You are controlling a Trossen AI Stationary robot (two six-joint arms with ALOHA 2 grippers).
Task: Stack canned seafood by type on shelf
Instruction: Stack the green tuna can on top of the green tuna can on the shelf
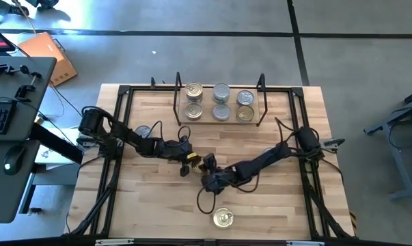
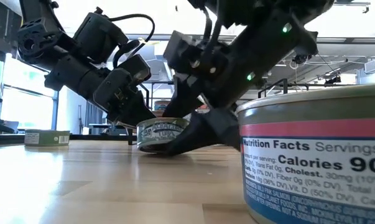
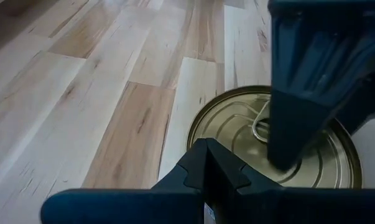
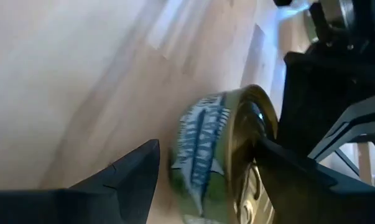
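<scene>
- While both arms meet low over the middle of the table (image 1: 158, 198), the right gripper (image 1: 207, 166) sits just right of centre in the high view with its fingers spread on either side of a gold-lidded can (image 2: 163, 135).
- That can rests on the wood at the centre of the low view; one dark finger (image 4: 128, 171) shows at its labelled side and the other (image 4: 299, 174) over its lid, and a firm grip cannot be told.
- Coming in from the left of the high view, the left gripper (image 1: 186, 159) has its jaws shut on nothing, with its tip just beside the same can.
- From the left wrist view the gold pull-tab lid (image 3: 237, 134) lies at lower right, partly covered by the right arm's dark finger.
- Along the upper middle of the high view, the shelf (image 1: 219, 121) holds six cans in two rows of three.
- Near the bottom centre of the high view another can (image 1: 223, 219) stands alone, filling the right foreground of the low view.
- One more can (image 1: 143, 130) lies left of the shelf, under the left arm.
- At far left of the low view a flat tin (image 2: 46, 137) rests on the table.
</scene>
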